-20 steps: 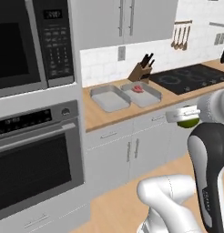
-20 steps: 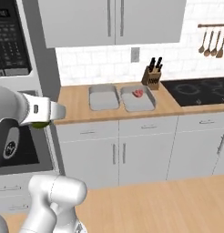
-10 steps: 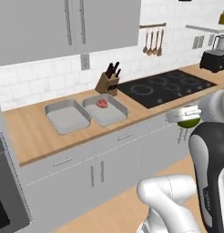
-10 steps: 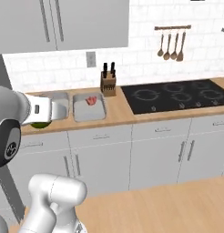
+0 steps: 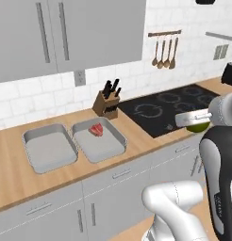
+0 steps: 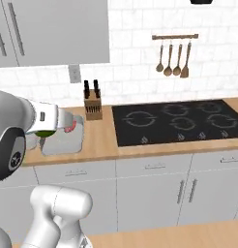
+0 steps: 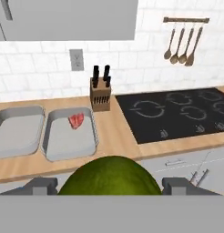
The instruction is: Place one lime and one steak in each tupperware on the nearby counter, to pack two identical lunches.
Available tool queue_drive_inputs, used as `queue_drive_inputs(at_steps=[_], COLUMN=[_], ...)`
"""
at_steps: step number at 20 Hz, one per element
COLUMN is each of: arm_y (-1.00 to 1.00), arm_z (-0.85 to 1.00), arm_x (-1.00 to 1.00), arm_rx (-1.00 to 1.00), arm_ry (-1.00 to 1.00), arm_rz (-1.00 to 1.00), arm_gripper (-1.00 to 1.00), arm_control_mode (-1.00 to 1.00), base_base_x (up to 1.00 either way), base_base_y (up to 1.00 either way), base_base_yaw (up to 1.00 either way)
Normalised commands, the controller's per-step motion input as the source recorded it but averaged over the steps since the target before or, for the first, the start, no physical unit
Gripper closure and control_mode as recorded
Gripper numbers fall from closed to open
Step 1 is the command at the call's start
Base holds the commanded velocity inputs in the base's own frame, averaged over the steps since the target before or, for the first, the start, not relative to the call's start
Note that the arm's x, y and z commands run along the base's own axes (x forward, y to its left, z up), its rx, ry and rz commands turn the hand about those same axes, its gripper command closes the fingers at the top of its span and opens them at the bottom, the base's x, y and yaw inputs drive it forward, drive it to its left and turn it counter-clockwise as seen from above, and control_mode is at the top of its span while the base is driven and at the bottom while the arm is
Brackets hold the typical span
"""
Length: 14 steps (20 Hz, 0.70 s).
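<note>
Between the dark finger tips of the gripper (image 7: pixel 109 186) sits a round green lime (image 7: pixel 109 175) — jaws wide, clamped on it, carried in front of the long light-brown wooden counter (image 5: pixel 136 141). Further off, near the counter's left end, two grey rectangular tupperware trays lie side by side: the right tray (image 7: pixel 70 135) holds a red steak (image 7: pixel 76 120), the left tray (image 7: pixel 18 132) nothing. Judged step: delivering the lime — next, reach over a tray and release.

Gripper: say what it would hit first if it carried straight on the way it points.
Holding the lime, the gripper aims at the counter; probably its front edge beside the tupperware with the steak, though depth is unclear.
</note>
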Motion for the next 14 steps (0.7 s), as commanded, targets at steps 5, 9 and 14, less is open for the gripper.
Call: queue_drive_inputs(at_steps=[5,9,14], arm_y=[0.0,0.11,0.15], arm_z=[0.0,-0.25,-1.0], arm_x=[0.0,0.03,0.01], arm_rx=[0.0,0.0,-0.02], arm_ry=[0.0,0.05,0.14], arm_rz=[0.0,0.09,0.21], arm_gripper=[1.0,1.0,1.0], arm_control_mode=[1.0,-1.0,-1.0], base_base_x=[0.72,0.24,0.0], base_base_y=[0.29,0.36,0.0], base_base_yaw=[0.44,0.32,0.0])
